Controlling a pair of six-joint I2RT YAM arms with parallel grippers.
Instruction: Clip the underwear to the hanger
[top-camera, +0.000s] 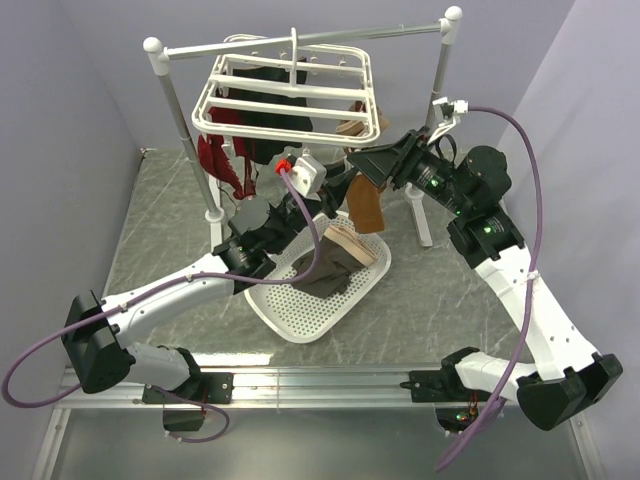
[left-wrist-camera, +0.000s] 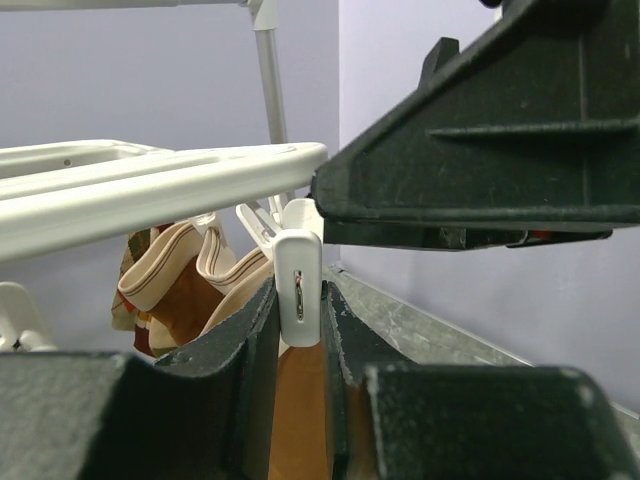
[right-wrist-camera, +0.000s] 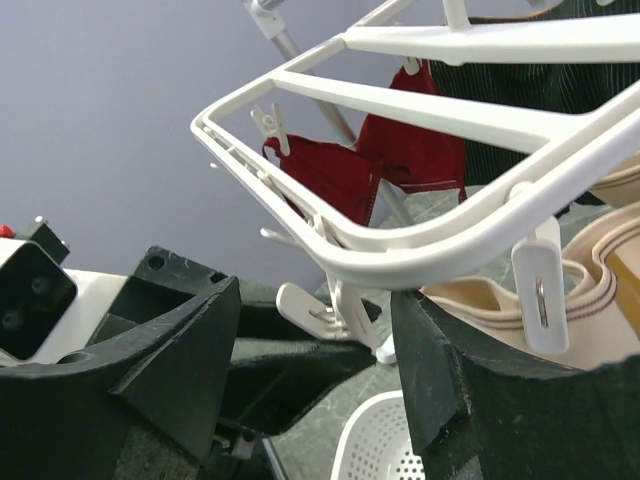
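Note:
The underwear (top-camera: 325, 272), dark grey-brown with a pale beige waistband, lies in the white perforated basket (top-camera: 300, 318), apart from both grippers. The white hanger (top-camera: 290, 100) hangs from the grey rail. My left gripper (top-camera: 335, 190) is raised to the hanger's near right corner. In the left wrist view it (left-wrist-camera: 298, 310) is shut on a white dangling clip (left-wrist-camera: 298, 285) under a frame bar (left-wrist-camera: 150, 190). My right gripper (top-camera: 365, 165) sits just above it. In the right wrist view it (right-wrist-camera: 318, 300) is open, its fingers on either side of a clip (right-wrist-camera: 335, 305) below the frame's corner (right-wrist-camera: 400, 255).
An orange-brown garment (top-camera: 365, 205) hangs from the hanger right below the grippers and also shows in the left wrist view (left-wrist-camera: 295, 400). A red lacy garment (top-camera: 225, 165) and dark garments (top-camera: 270, 120) hang further back. The rail's white posts (top-camera: 435, 100) stand to both sides.

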